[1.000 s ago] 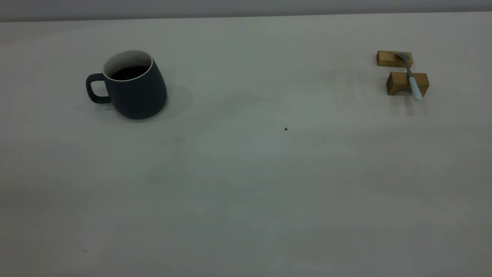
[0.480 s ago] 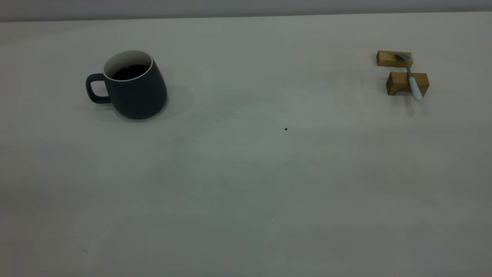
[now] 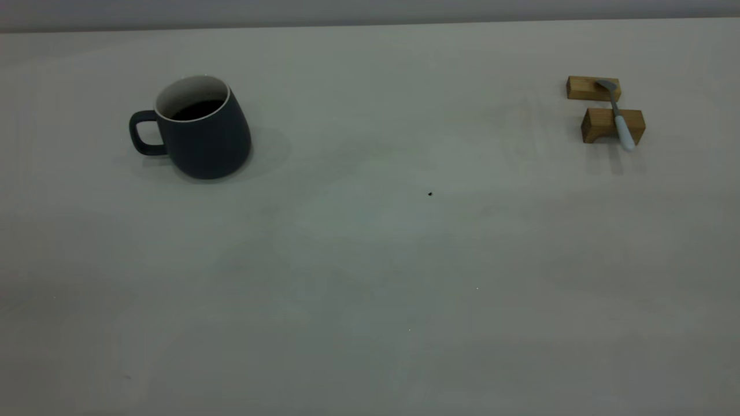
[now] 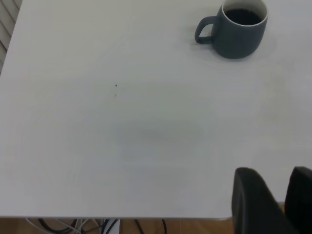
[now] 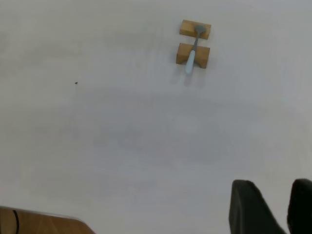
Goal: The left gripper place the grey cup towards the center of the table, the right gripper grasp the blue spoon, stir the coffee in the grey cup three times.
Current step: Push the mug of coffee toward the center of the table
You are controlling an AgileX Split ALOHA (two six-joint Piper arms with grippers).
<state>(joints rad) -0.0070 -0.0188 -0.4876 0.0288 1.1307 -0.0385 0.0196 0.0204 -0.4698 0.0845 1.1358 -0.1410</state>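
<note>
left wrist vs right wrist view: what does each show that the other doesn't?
Only the left wrist view shows the rounded dark slate-grey mug holding the black-brown coffee, and the left gripper over the near table edge, its black fingers apart.

Only the right wrist view shows the small pale-blue-handled spoon lying across two tan wooden blocks, and the right gripper, its fingers likewise apart.

Both share the plain pale grey-white table, though the tiny dark specks on it differ.
</note>
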